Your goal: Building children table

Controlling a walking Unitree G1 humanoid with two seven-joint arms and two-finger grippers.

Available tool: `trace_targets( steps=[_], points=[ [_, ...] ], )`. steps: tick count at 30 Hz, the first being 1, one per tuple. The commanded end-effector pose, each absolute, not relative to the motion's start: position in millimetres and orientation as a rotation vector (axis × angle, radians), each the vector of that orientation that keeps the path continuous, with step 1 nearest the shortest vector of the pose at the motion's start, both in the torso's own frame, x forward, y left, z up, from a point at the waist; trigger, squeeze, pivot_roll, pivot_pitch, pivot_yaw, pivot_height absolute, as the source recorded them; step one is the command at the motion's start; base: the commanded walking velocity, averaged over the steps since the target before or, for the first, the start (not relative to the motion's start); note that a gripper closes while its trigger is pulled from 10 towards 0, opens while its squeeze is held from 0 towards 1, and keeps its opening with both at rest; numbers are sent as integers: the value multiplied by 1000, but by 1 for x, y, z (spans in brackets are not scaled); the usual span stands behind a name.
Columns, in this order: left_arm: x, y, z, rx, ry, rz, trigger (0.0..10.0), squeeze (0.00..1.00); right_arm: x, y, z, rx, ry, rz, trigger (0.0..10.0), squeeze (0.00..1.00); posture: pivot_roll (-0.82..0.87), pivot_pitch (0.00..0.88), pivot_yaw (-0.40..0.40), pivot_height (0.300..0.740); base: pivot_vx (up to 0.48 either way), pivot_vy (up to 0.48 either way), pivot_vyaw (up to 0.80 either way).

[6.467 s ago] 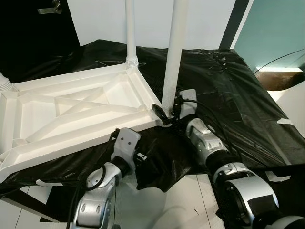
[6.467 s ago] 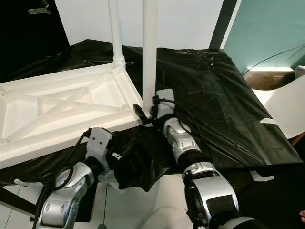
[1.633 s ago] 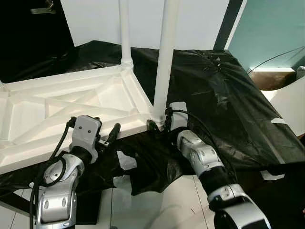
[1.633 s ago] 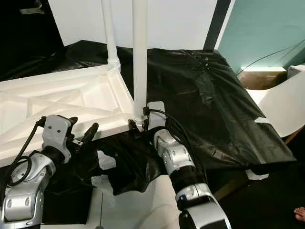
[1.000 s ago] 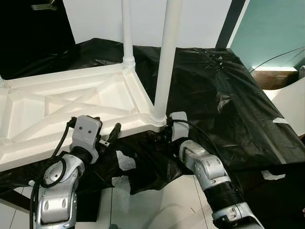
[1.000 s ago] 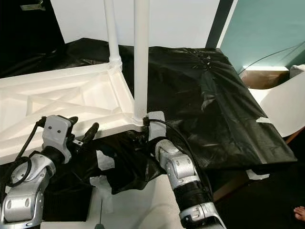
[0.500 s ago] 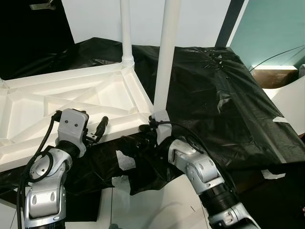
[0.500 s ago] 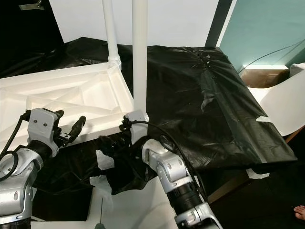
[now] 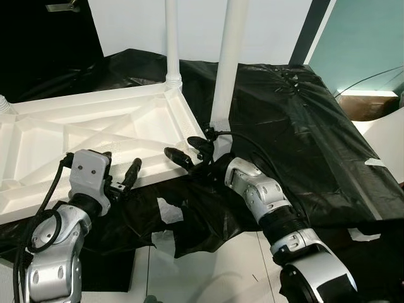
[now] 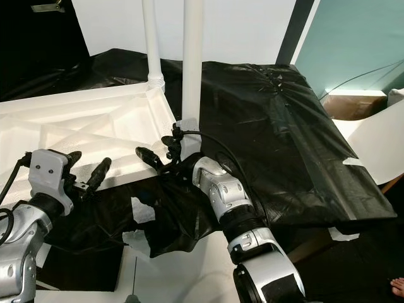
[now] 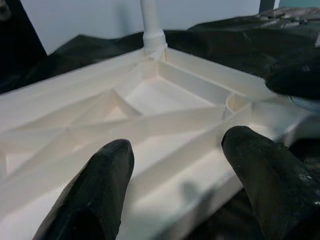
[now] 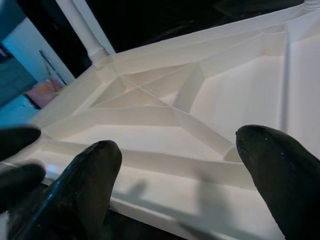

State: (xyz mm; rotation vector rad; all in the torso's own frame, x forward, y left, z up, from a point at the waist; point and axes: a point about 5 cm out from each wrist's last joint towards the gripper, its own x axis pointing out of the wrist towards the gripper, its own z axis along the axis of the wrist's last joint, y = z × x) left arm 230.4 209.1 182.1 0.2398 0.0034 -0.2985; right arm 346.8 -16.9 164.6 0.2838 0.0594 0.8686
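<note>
The white children's table [image 9: 95, 139] lies upside down on a surface draped in black plastic sheeting [image 9: 297, 132], its ribbed underside facing up, on the left half of the scene. 2 white legs stand upright at its right side: the far leg [image 9: 172, 38] at the far right corner, the near leg [image 9: 227, 63] at the near right corner.

My right gripper [image 9: 186, 150] reaches in from the right, across the near right corner of the table, just at the foot of the near leg. Its 2 black fingers [image 9: 178, 158] are spread wide and grasp nothing; in the right wrist view they frame the table's ribbed underside with a broad gap between them. Whether a fingertip touches the table rim I cannot tell.

My left gripper [image 9: 120, 170] sits at the near edge of the table, left of the right one and apart from it. Its fingers [image 11: 110, 185] are also spread wide and empty, pointing over the near rim toward the far leg, as the left wrist view shows.

Beyond the table stand a white wall [image 9: 202, 19] and a teal panel [image 9: 360, 38] at the far right. The sheeting hangs in folds off the near edge over a pale floor [image 9: 208, 271].
</note>
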Motion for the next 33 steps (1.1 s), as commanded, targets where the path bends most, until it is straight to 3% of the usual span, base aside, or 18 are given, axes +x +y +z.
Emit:
trace_targets(
  steps=[1,9,13,22,28,33],
  points=[
    [226,203,180,235,24,-369,10000,0,352,-23,167,316,39,850,10000,0,242,9,-113,740,0,0,0],
    [205,190,162,271,167,-545,10000,0,365,-18,173,324,13,876,10000,0,245,37,-103,740,0,0,0],
    [204,192,158,293,200,-545,10000,0,369,-21,176,319,-7,843,10000,0,247,49,-100,740,0,0,0],
    [205,199,151,347,261,-512,10000,0,389,-65,183,294,-85,583,10000,0,227,77,-64,740,0,0,0],
    [220,203,141,355,306,-459,10000,0,393,-90,181,271,-101,499,10000,0,201,82,-44,740,0,0,0],
    [241,194,129,369,370,-501,10000,0,397,-131,180,234,-122,360,10000,0,182,87,-31,740,0,0,0]
  ],
)
